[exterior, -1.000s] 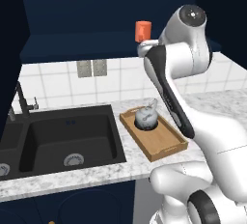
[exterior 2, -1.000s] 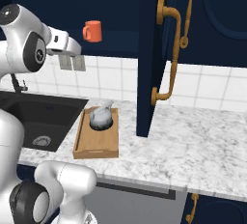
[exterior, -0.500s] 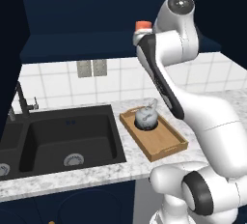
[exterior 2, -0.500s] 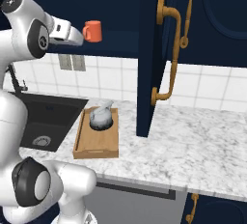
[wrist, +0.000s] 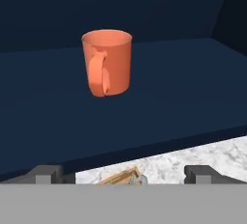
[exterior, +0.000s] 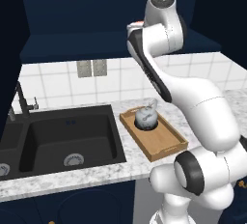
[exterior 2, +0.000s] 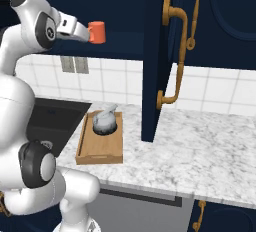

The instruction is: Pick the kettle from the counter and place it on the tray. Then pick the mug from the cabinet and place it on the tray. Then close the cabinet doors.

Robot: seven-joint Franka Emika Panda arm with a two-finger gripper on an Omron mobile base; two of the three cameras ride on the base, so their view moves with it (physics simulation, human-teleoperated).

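Observation:
The orange-red mug [wrist: 106, 63] stands upright on the dark navy cabinet shelf [wrist: 183, 88], its handle turned toward the camera. My gripper [exterior 2: 85, 32] is raised level with the shelf, just left of the mug [exterior 2: 97, 32]. It is open, with the fingertips [wrist: 46, 172] wide apart and short of the mug, and nothing is between them. The grey kettle [exterior 2: 105, 121] sits on the wooden tray [exterior 2: 100, 153] on the marble counter [exterior 2: 210, 151]. The kettle [exterior: 145, 117] is at the tray's [exterior: 164, 143] far end.
An open navy cabinet door [exterior 2: 155, 86] with a brass handle [exterior 2: 175, 56] hangs right of the tray. A black sink [exterior: 67, 136] with a dark faucet [exterior: 24, 102] lies left of the tray. White tiles with an outlet plate [exterior: 91, 67] back the counter.
The arm has swung up and forward toward the cabinet, bringing the open gripper from beside the shelf edge to right next to the mug. The kettle and tray are unmoved.

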